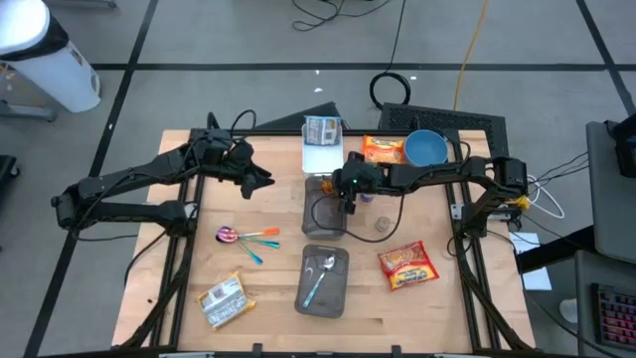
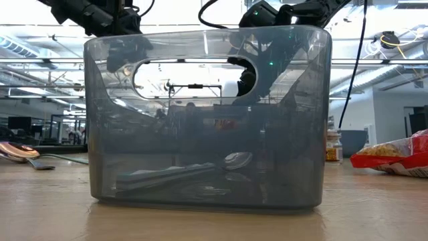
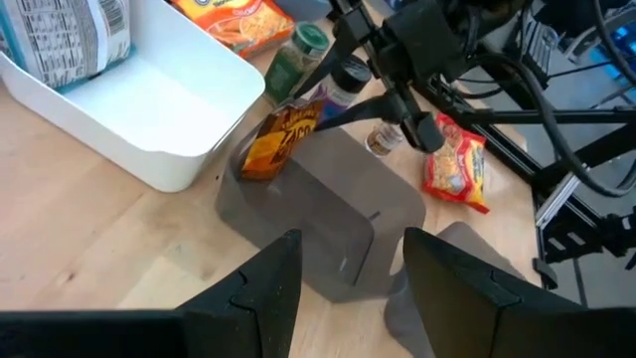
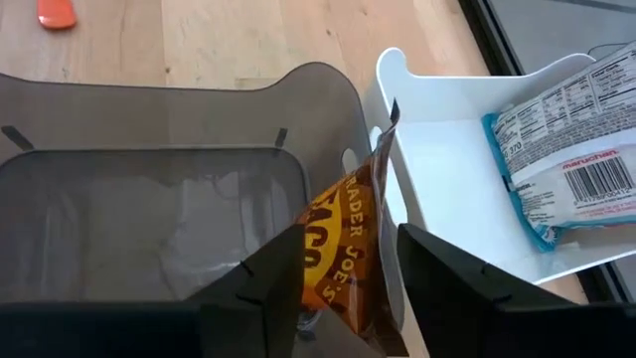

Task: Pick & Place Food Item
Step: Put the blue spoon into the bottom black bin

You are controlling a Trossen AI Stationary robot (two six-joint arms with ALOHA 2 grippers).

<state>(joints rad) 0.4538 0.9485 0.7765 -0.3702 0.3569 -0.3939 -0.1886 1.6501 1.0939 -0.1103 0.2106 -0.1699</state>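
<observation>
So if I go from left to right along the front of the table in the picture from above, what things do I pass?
Silvery snack packet → grey tray with a spoon in it → red and yellow noodle packet.

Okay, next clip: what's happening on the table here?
The right gripper is over the grey bin, with an orange taco seasoning packet between its fingers, standing at the bin's edge beside the white tray. Whether it is gripped or just let go is unclear. The left gripper hovers nearby, open and empty. Another packet already lies in the tray.
</observation>
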